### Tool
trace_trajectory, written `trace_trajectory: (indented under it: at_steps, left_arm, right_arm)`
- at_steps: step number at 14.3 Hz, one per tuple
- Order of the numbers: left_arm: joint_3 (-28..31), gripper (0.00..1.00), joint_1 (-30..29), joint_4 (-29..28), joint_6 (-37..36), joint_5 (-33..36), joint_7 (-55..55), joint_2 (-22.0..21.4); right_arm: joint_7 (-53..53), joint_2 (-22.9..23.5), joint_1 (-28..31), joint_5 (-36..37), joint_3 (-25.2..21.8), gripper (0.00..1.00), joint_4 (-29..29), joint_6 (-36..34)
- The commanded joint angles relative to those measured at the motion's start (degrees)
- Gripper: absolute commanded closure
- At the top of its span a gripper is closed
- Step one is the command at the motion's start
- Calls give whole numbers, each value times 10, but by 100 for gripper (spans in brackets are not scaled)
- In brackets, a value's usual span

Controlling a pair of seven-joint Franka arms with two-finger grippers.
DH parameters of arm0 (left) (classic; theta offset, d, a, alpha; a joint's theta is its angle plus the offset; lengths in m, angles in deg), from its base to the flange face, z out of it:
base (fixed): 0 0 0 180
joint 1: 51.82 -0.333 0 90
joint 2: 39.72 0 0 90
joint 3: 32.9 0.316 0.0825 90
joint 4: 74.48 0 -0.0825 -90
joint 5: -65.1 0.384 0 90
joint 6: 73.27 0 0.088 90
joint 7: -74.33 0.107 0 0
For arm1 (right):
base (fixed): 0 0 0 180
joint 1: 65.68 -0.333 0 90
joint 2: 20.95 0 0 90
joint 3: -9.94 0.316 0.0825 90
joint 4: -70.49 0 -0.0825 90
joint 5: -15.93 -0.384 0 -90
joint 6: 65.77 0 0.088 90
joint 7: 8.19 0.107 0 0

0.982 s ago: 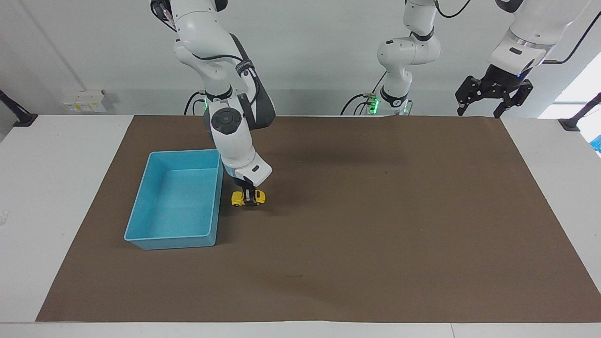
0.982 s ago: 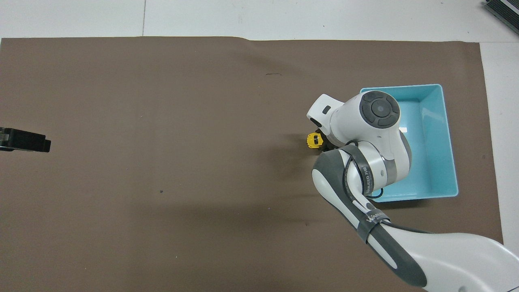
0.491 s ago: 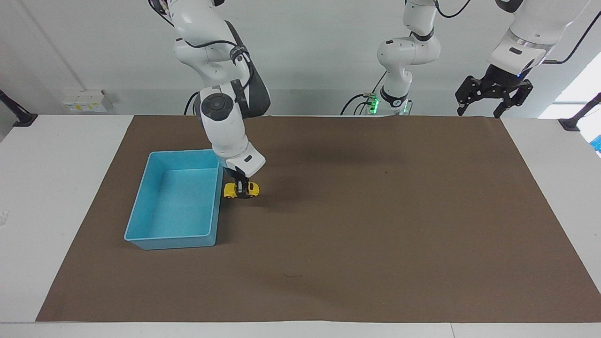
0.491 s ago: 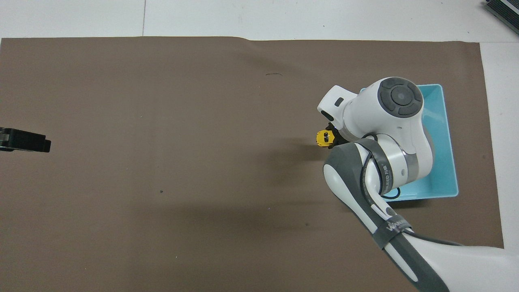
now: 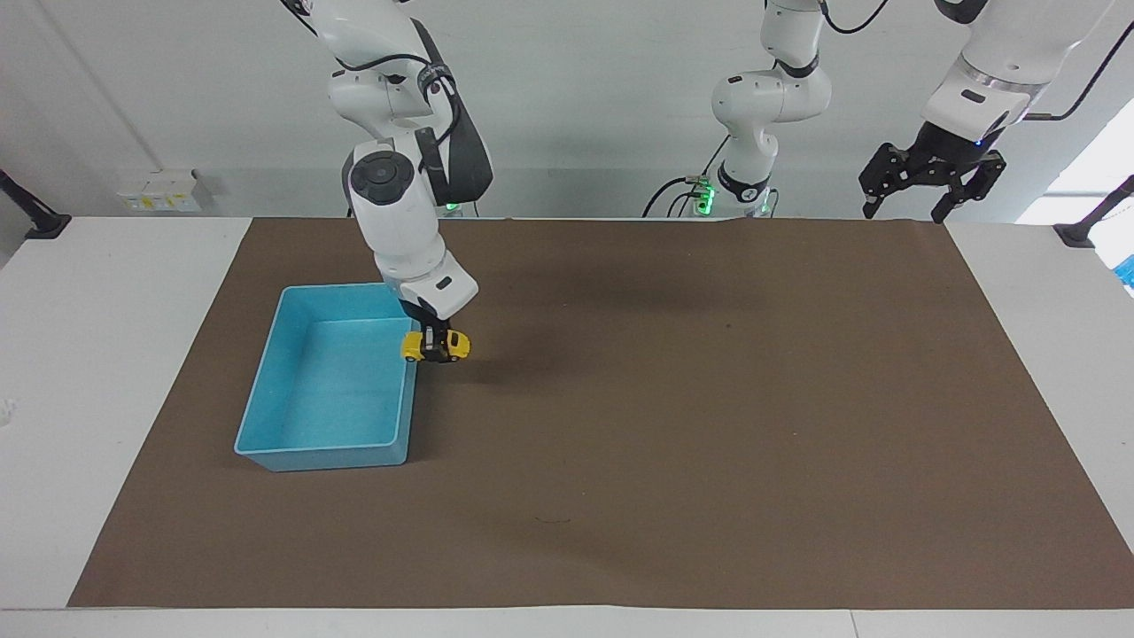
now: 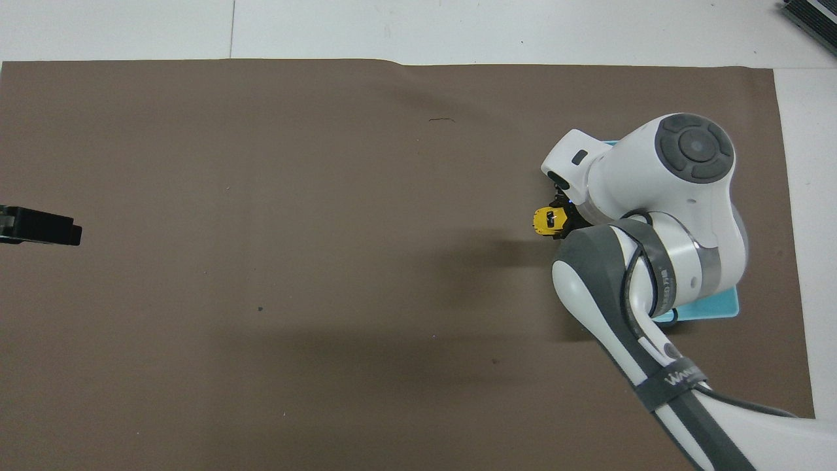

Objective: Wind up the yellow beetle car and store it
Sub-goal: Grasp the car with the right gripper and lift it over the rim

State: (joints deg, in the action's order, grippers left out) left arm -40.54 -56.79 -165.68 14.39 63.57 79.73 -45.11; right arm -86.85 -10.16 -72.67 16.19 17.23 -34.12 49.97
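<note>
My right gripper [image 5: 434, 347] is shut on the yellow beetle car [image 5: 454, 343] and holds it in the air over the edge of the light-blue bin [image 5: 321, 456] that faces the middle of the table. In the overhead view the car [image 6: 544, 221] shows beside the right gripper [image 6: 557, 219]. The arm hides most of the bin there, and only a corner [image 6: 716, 309] shows. My left gripper [image 5: 930, 177] waits open and empty, raised above the mat near the middle of its edge at the left arm's end of the table, and its tip shows in the overhead view [image 6: 39, 226].
A brown mat [image 5: 709, 399] covers most of the white table [image 5: 106, 354]. The bin is open-topped with nothing in it.
My right gripper has lifted the yellow car off the mat and carried it toward the bin, up to the bin's rim. The left arm has not moved.
</note>
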Motion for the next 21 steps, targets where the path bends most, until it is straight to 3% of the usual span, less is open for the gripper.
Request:
trace_trajectory:
  at_steps: [1,11,21]
  left_arm:
    - [-4,0,-9,1,-4,-8,-2,-2]
    - [-4,0,-9,1,-4,-8,-2,-2]
    - [-4,0,-9,1,-4,-8,-2,-2]
  right_arm:
    - [-35,-4,30,-2,4,98,13,-27]
    - [-128,-5,93,-1,3,98,7,-41]
    - [-157,-35,141,9,3,98,-55,-18]
